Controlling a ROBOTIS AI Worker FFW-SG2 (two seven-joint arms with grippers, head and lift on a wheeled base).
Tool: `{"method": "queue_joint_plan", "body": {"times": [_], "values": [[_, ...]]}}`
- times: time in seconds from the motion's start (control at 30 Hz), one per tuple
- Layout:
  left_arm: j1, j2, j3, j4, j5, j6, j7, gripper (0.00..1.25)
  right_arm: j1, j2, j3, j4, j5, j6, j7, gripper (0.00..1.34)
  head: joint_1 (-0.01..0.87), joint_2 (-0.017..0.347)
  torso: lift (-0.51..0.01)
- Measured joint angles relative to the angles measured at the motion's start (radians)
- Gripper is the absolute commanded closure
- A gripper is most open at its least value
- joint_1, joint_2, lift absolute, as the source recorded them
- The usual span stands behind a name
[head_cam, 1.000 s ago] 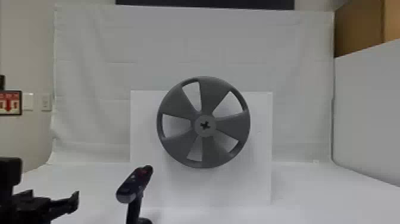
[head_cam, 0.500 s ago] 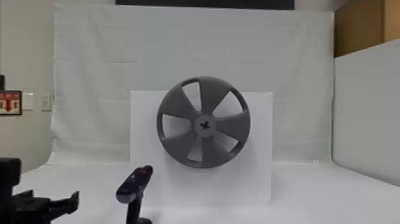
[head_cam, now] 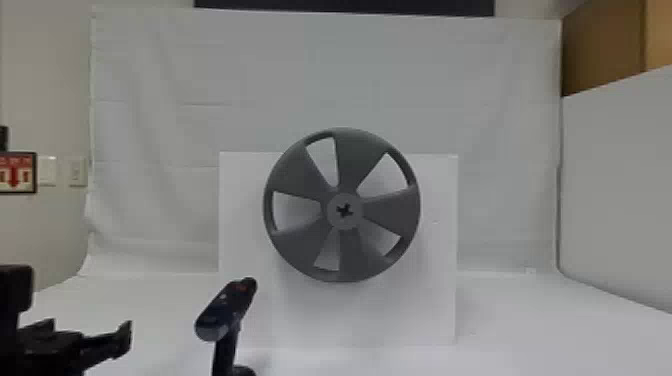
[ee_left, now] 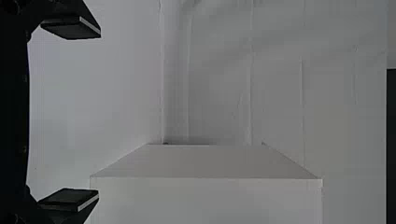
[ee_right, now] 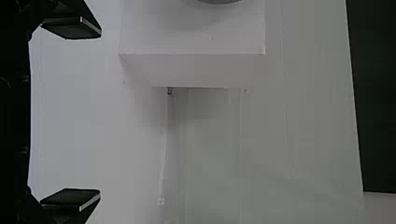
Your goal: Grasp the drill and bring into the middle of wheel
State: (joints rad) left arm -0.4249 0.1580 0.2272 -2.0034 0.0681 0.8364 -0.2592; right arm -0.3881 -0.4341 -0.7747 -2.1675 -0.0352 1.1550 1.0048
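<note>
The open, empty left gripper (ee_left: 99, 113) hangs apart from the upright drill (head_cam: 225, 310), left of the wheel (head_cam: 380, 207); a misaligned finger could clip the drill's handle (head_cam: 225, 352), toppling it. The right gripper (ee_right: 100, 112) gapes empty.

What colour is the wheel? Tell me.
The wheel is dark grey; the head view shows it best.
</note>
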Motion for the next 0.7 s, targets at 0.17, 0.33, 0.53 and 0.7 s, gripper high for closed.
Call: {"method": "queue_joint_plan", "body": {"times": [0.17, 0.33, 0.53, 0.7], "values": [[0.000, 0.000, 0.002, 0.000, 0.001, 0.000, 0.000, 0.08, 0.000, 0.000, 0.000, 0.000, 0.000, 0.000, 0.000, 0.10, 0.000, 0.000, -0.406], [0.000, 0.000, 0.003, 0.000, 0.001, -0.001, 0.000, 0.08, 0.000, 0.000, 0.000, 0.000, 0.000, 0.000, 0.000, 0.10, 0.000, 0.000, -0.406], [0.000, -0.001, 0.004, 0.000, 0.001, -0.002, 0.000, 0.08, 0.000, 0.000, 0.000, 0.000, 0.000, 0.000, 0.000, 0.10, 0.000, 0.000, -0.406], [0.000, -0.001, 0.005, 0.000, 0.001, -0.002, 0.000, 0.08, 0.000, 0.001, 0.000, 0.000, 0.001, 0.000, 0.000, 0.10, 0.000, 0.000, -0.406]]}}
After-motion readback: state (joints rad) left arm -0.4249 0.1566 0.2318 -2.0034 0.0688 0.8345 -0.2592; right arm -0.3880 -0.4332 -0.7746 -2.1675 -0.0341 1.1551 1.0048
